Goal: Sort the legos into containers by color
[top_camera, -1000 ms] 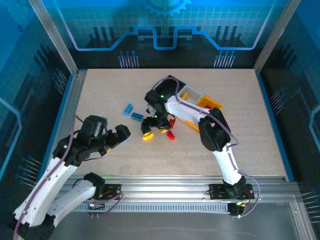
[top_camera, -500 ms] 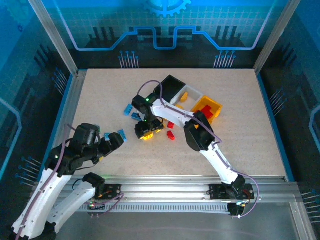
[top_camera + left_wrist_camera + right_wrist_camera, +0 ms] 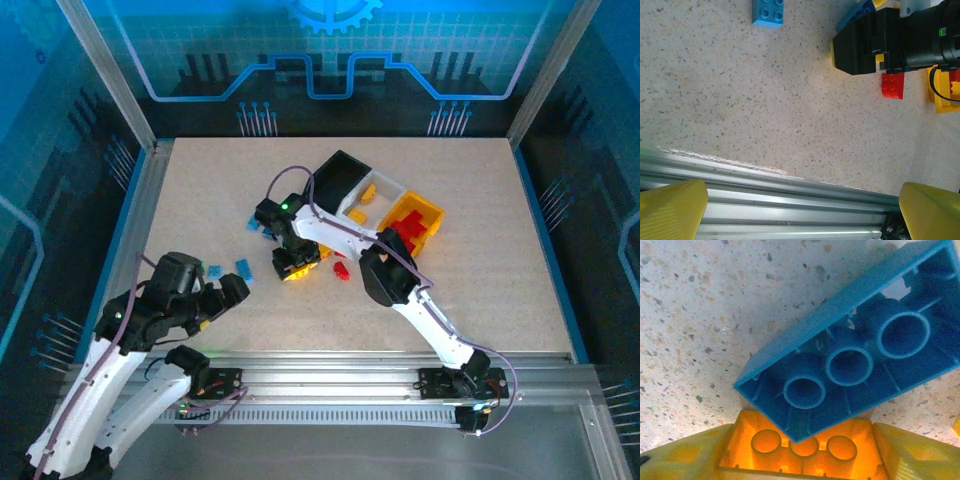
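The right end effector (image 3: 295, 264) is down on the tabletop (image 3: 480, 300) near its middle, its fingers (image 3: 685, 455) pressed against both sides of a yellow-orange brick (image 3: 800, 450) (hollow side toward the camera). A blue brick (image 3: 850, 355), also upturned, overlaps its front edge; whether it rests on it I cannot tell. The left end effector (image 3: 800, 200) hangs wide open and empty by the near edge. The containers (image 3: 340, 176) sit toward the far edge, with yellow pieces in the white bin (image 3: 398, 185). This looks like a pick. The next move calls for a straight lift clear of the blue brick, then a carry to the white bin.
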`<state>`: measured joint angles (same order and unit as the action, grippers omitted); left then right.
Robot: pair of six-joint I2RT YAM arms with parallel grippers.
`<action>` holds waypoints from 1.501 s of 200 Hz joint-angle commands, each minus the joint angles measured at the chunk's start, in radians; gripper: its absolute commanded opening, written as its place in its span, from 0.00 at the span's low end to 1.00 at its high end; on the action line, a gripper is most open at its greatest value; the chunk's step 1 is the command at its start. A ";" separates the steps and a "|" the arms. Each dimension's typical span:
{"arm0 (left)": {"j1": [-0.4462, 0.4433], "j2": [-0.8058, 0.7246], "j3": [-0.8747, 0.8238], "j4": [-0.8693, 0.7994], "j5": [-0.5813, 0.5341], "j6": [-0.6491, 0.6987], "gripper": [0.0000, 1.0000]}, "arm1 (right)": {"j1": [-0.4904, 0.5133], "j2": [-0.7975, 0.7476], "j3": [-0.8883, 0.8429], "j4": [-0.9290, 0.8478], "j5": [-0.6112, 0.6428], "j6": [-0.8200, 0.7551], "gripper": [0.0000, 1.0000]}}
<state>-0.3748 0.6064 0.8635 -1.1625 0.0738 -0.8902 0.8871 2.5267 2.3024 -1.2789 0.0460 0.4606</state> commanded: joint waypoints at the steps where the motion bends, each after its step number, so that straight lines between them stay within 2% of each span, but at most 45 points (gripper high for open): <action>1: 0.008 -0.020 -0.008 -0.002 0.040 0.019 0.99 | 0.019 -0.026 -0.026 -0.039 0.047 0.049 0.58; 52: 0.008 -0.022 -0.013 -0.014 0.064 0.087 0.99 | 0.023 -0.195 -0.194 0.020 0.061 0.174 0.55; 83: 0.008 0.009 -0.035 0.044 0.094 0.075 0.99 | -0.011 -0.382 -0.304 0.066 0.047 0.185 0.55; 119: 0.002 0.101 0.000 0.138 0.168 0.017 0.99 | -0.177 -0.525 -0.395 0.107 -0.011 0.084 0.55; 150: -0.005 0.149 0.045 0.081 0.113 -0.023 0.99 | -0.363 -0.594 -0.456 0.169 -0.082 0.005 0.55; 175: -0.005 0.120 0.025 0.039 0.040 -0.075 0.99 | -0.474 -0.575 -0.475 0.247 -0.106 -0.060 0.55; 198: -0.007 0.071 0.010 0.041 0.042 -0.155 0.99 | -0.539 -0.543 -0.422 0.245 -0.138 -0.062 0.56; 218: -0.005 0.070 0.030 0.000 0.008 -0.158 0.99 | -0.565 -0.512 -0.396 0.277 -0.131 -0.090 0.56; 236: -0.007 0.083 0.030 0.018 0.026 -0.157 0.99 | -0.581 -0.437 -0.310 0.237 -0.122 -0.111 0.58; 260: -0.005 0.134 0.043 0.024 0.022 -0.112 0.99 | -0.586 -0.405 -0.280 0.251 -0.103 -0.124 0.58; 281: -0.007 0.213 0.051 0.087 0.053 -0.096 0.99 | -0.590 -0.368 -0.237 0.239 -0.098 -0.134 0.59; 300: -0.015 0.242 0.030 0.150 0.052 -0.135 0.99 | -0.595 -0.299 -0.145 0.197 -0.081 -0.157 0.60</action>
<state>-0.3771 0.8185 0.8886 -1.0874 0.1101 -1.0145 0.3103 2.1563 2.0468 -1.0344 -0.0566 0.3473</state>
